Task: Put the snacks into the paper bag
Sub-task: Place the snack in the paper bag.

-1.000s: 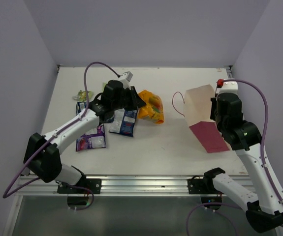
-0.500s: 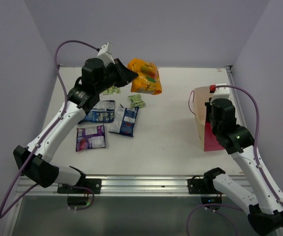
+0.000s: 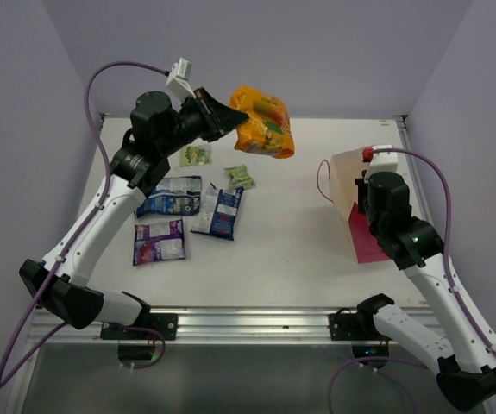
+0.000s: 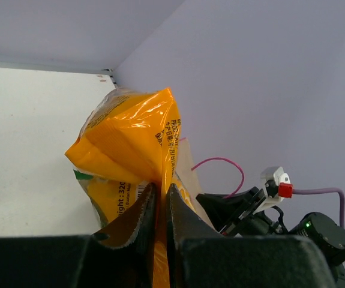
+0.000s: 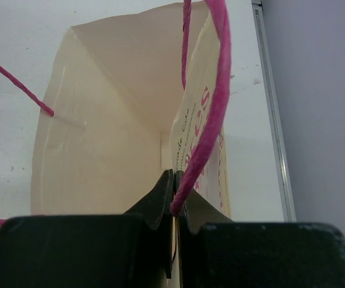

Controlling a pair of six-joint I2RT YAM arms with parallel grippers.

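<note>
My left gripper (image 3: 227, 115) is shut on the large orange packet (image 3: 263, 122) and holds it high above the back of the table; in the left wrist view the packet (image 4: 133, 141) hangs from the closed jaws. My right gripper (image 3: 364, 191) is shut on the rim of the paper bag (image 3: 348, 177) at the right, holding its mouth open; the right wrist view looks into the cream inside (image 5: 112, 132). Two dark blue packets (image 3: 218, 211) (image 3: 170, 197), a purple one (image 3: 160, 242) and two small green ones (image 3: 196, 154) (image 3: 240, 177) lie on the table. A third green one is hidden.
The pink cord handle (image 3: 320, 179) loops out left of the bag and crosses the right wrist view (image 5: 211, 102). White walls close the table at the back and sides. A metal rail (image 3: 248, 321) runs along the near edge.
My left gripper has lifted the orange packet off the table and carried it almost straight up. My right gripper has tilted the bag upright and shifted it slightly.
</note>
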